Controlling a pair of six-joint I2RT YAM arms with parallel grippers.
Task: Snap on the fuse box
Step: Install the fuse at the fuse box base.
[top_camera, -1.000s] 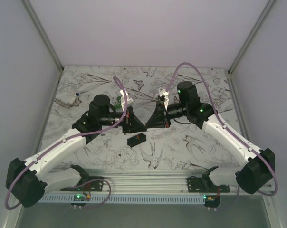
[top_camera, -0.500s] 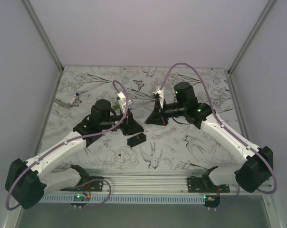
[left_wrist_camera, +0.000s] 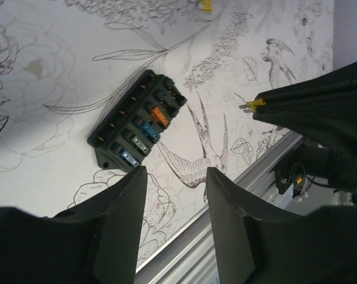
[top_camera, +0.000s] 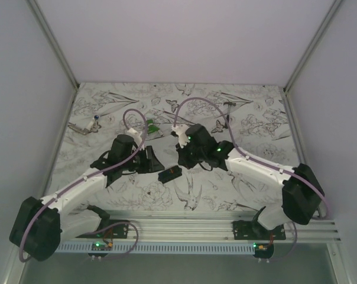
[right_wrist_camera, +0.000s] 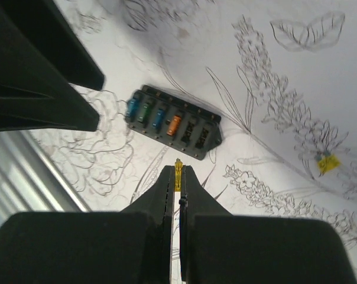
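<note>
right gripper point(right_wrist_camera: 178, 176), clenched on a yellow fuse point(right_wrist_camera: 178, 167), came in from 1 o'clock to the fuse box point(right_wrist_camera: 172, 121), likely to insert it; left gripper point(left_wrist_camera: 175, 177) has released, empty.

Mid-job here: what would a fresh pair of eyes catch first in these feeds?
The black fuse box lies on the flower-printed table between both arms, with coloured fuses in some slots. The right gripper pinches a small yellow fuse close to it. The left gripper hangs open and empty near it.
</note>
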